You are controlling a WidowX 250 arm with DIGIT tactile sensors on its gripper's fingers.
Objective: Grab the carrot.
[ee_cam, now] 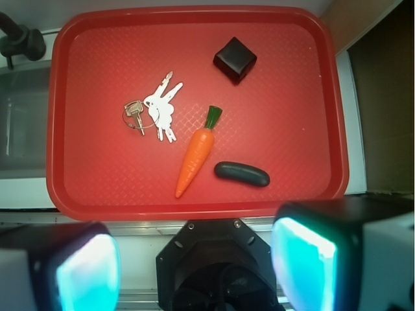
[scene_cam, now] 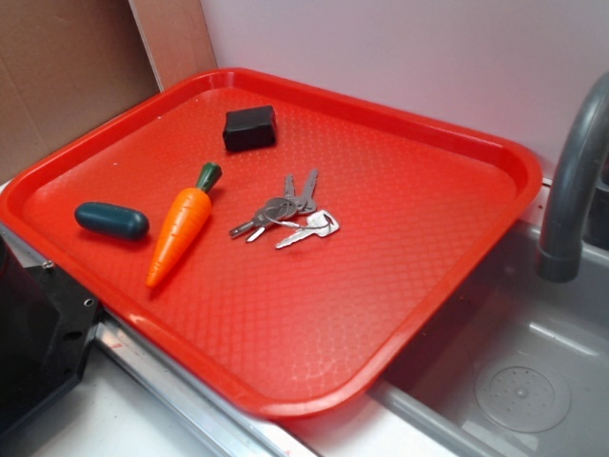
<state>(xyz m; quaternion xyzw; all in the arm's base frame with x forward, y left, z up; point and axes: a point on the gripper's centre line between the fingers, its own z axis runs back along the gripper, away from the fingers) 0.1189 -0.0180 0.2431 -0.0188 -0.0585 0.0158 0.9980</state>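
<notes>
Carrot lies flat mid red tray, teal capsule just beside. Looks light, rigid, smooth, likely slippery. My tool apart, well short. I'd pinch thick upper body.

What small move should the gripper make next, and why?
Probably move forward and down toward the carrot. The gripper is open and high above the tray edge, holding nothing, and the carrot lies free between the keys and the teal capsule.
</notes>
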